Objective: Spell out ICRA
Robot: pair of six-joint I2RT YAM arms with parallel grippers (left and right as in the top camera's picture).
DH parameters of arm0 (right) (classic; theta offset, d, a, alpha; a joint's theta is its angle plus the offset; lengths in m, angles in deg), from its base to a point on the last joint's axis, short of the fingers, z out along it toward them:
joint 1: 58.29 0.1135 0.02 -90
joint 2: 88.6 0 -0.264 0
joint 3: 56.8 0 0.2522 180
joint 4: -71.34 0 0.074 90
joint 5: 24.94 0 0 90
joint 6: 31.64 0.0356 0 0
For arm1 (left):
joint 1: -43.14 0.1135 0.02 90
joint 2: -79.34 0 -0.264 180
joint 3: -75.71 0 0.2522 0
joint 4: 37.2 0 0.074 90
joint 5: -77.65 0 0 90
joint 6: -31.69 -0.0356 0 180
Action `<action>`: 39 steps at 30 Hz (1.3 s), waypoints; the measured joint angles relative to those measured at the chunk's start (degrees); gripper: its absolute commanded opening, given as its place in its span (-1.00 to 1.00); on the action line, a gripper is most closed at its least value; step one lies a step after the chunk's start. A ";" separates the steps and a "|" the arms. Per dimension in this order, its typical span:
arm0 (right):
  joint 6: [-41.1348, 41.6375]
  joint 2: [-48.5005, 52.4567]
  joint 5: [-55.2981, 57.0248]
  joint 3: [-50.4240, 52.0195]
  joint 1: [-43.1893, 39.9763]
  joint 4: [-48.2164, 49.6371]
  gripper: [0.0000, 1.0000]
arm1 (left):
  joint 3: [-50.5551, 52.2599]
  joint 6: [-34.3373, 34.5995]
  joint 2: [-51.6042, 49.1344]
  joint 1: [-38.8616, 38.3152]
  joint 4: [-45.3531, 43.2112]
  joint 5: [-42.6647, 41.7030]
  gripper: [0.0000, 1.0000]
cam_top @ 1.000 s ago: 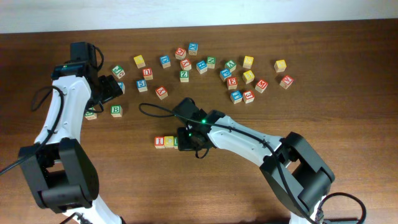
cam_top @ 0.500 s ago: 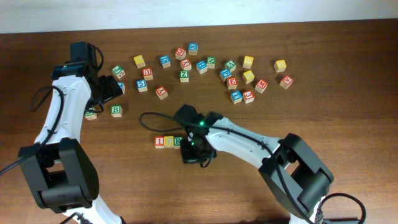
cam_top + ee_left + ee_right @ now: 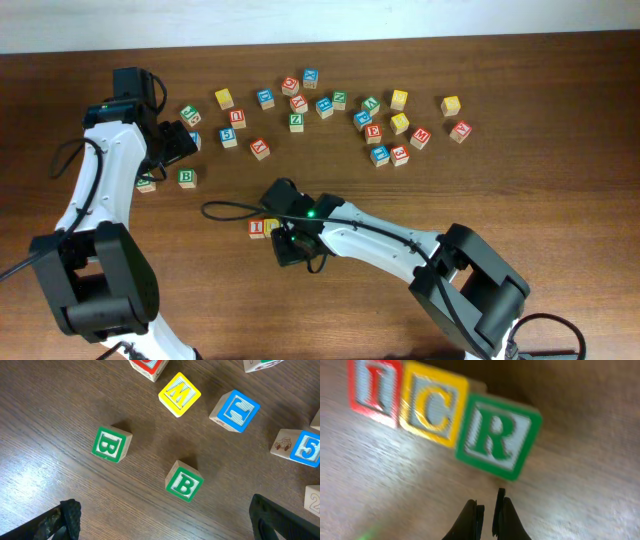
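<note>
**Overhead.** The I block [image 3: 257, 228] and C block [image 3: 272, 226] lie touching near the middle of the desk [image 3: 560, 180]. The right arm covers the third letter of the row. The row's long axis runs left to right across the view. The right gripper [image 3: 291, 247] sits just on the near side of the row's right end. The loose blocks [image 3: 324, 107] lie beyond the row, toward the far edge. The left gripper [image 3: 185, 143] hovers at the left end of that scatter, well apart from the row. No A can be read with certainty at this size.

**Left wrist.** The left gripper [image 3: 165, 510] is spread to its widest and empty. Two green B blocks [image 3: 184, 481] lie below it, with a yellow block [image 3: 179, 394] and a blue block [image 3: 235, 410] beyond. No A is evident here.

**Right wrist (blurred).** I block [image 3: 372, 387], C block [image 3: 434, 407] and R block [image 3: 497, 440] stand side by side, faces up. The right gripper [image 3: 487, 510] is closed with nothing between its fingers, just beside the R block and apart from it.

**Judgement.** The free spot is against the R block's outer side, away from C. The A must come from the far scatter. The right arm is nearer the row.
</note>
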 measured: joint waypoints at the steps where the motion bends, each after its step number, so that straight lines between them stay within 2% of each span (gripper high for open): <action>1: -0.17 0.00 0.20 0.00 0.00 0.59 -0.92 | 0.00 0.00 0.00 0.00 0.00 0.00 0.99; 29: -0.42 0.00 0.42 0.00 0.00 3.98 -0.91 | 0.00 0.00 0.00 0.00 -0.02 0.00 0.98; 37: -2.91 0.00 -2.21 -0.13 -1.03 -9.14 -0.91 | 0.00 0.00 0.00 0.00 0.00 0.00 0.98; 39: -4.24 0.00 -2.32 -0.96 -2.60 -13.16 -0.81 | 0.00 0.00 0.00 0.00 0.00 0.02 0.98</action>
